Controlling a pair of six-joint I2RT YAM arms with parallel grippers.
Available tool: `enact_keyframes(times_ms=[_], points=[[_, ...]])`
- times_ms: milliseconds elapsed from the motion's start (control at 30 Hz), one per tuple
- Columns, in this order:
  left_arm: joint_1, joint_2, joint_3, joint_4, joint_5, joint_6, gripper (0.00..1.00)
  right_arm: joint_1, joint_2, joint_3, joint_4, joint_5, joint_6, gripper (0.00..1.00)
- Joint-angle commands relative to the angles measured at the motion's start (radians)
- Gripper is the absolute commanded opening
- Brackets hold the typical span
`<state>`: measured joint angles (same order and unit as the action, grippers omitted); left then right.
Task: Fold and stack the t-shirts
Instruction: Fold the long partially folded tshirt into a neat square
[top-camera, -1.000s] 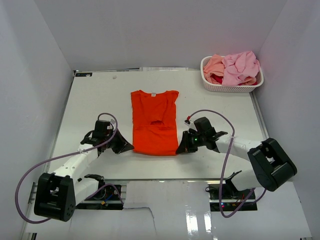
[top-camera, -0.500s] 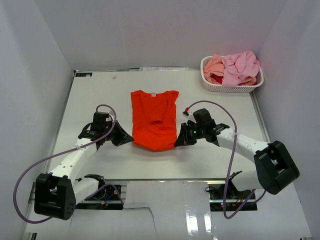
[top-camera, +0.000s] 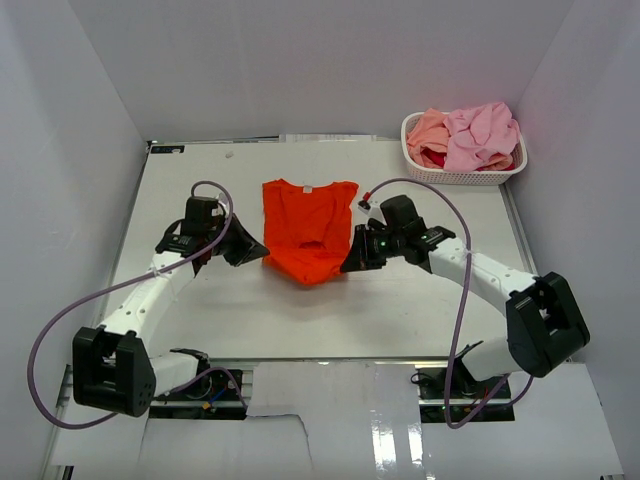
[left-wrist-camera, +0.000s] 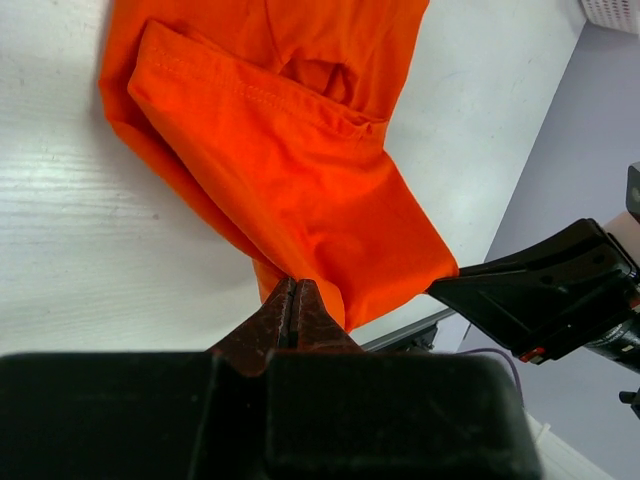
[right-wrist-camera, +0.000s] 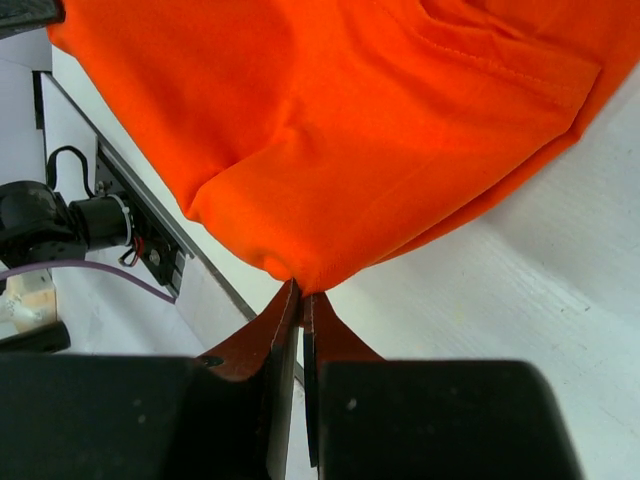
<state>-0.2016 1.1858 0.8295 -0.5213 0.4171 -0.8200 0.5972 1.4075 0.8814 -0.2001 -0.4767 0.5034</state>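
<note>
In the top view the orange t-shirt (top-camera: 308, 225) is in the middle of the frame, on the white tabletop (top-camera: 200, 190). Its collar end, toward the top of the frame, lies flat on the surface. Its lower end is lifted and hangs between the left jaws and the right jaws, sagging to a rounded tip in the centre.

The left jaws are pressed together on the lower left corner of the cloth. In the left wrist view I see the dark fingertips (left-wrist-camera: 275, 315) at the bottom centre, with the orange edge going down between them. The folded-over layer shows its stitched hem in the upper left of that frame.

The right jaws pinch the lower right corner in the same manner. In the right wrist view the fingertips (right-wrist-camera: 275, 330) meet just under a corner of the cloth, which fills the upper part of the frame.

In the upper right of the top view, well apart from this, a white basket (top-camera: 460, 177) holds the other shirts (top-camera: 470, 138): pink, peach and a bit of dark red, piled above its rim.
</note>
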Motion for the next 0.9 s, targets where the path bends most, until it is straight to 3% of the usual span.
enact_keyframes(times_ms=[0,867], points=[[-0.002,0.015,0.072,-0.005,-0.018,0.012,0.00,-0.010,0.018,0.071,-0.028,-0.007,-0.032,0.08],[0.097,0.248,0.325,0.046,0.025,0.036,0.00,-0.126,0.229,0.356,-0.116,-0.062,-0.118,0.08]])
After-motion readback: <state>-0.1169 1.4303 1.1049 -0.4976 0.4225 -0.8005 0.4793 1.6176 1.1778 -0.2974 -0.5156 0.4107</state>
